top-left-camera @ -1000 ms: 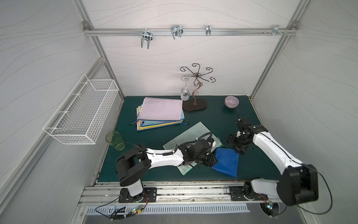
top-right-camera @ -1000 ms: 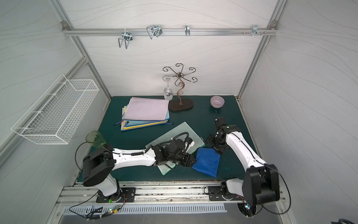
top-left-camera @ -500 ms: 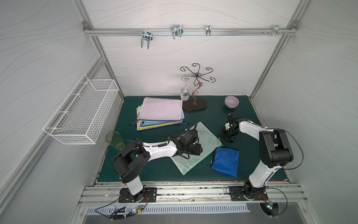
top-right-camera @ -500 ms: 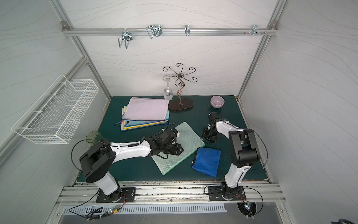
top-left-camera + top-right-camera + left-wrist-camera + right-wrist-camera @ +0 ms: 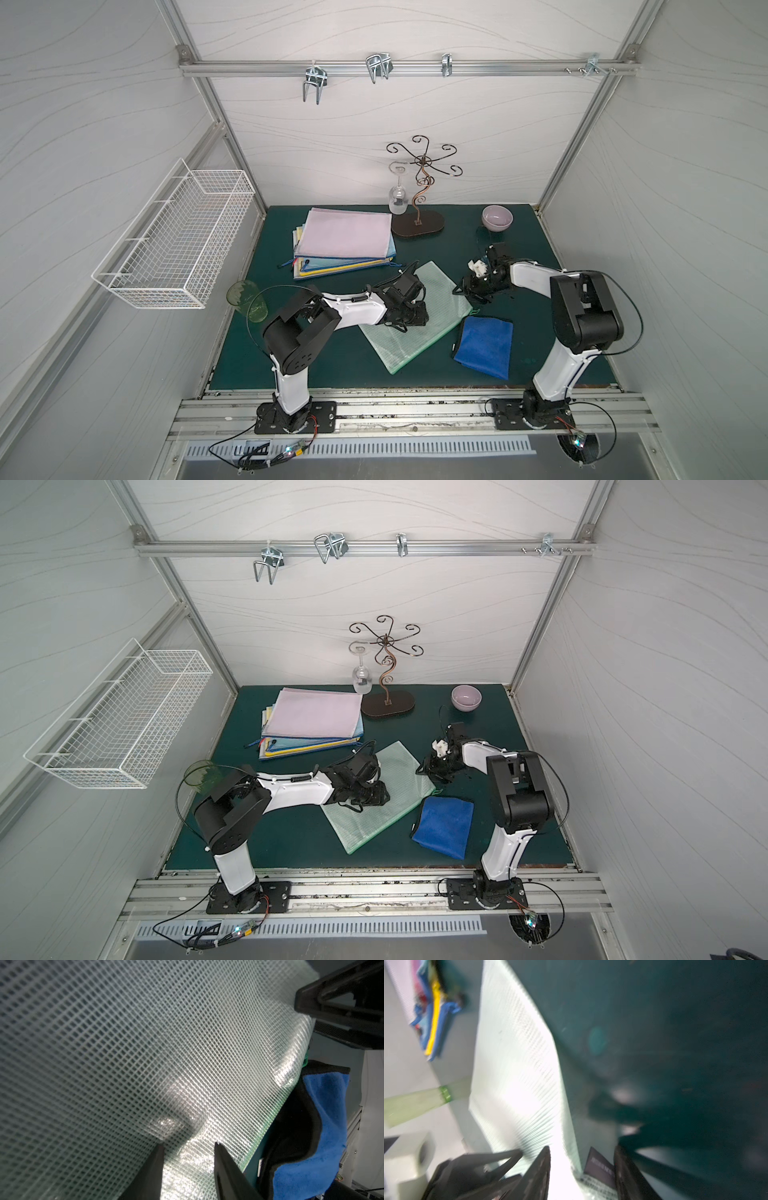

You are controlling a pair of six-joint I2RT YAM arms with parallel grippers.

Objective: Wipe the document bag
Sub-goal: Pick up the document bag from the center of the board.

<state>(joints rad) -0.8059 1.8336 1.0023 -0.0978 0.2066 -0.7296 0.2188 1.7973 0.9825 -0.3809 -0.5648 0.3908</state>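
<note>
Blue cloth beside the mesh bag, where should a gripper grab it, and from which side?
Probably from above, pinching the dark folded edge of the blue cloth facing the mesh bag; it lies flat, and that edge bulges up in the left wrist view.

Dark green table mat [image 5: 332,365], worn along front edge. Pale green mesh document bag [image 5: 409,347] lies flat and skewed near the middle.

- Blue cloth [image 5: 484,347], folded: just beside the bag's right edge, a thin strip of mat between them.
- Stack of folders [image 5: 345,237], pink one on top: behind the bag, toward back left, apart from it.
- Dark oval stand base [image 5: 417,224]: behind the bag, at back wall.
- Pink bowl [image 5: 497,217]: behind the bag, to back right.
- Green cup [image 5: 248,300], upright: well left of the bag, at mat's left edge.
</note>
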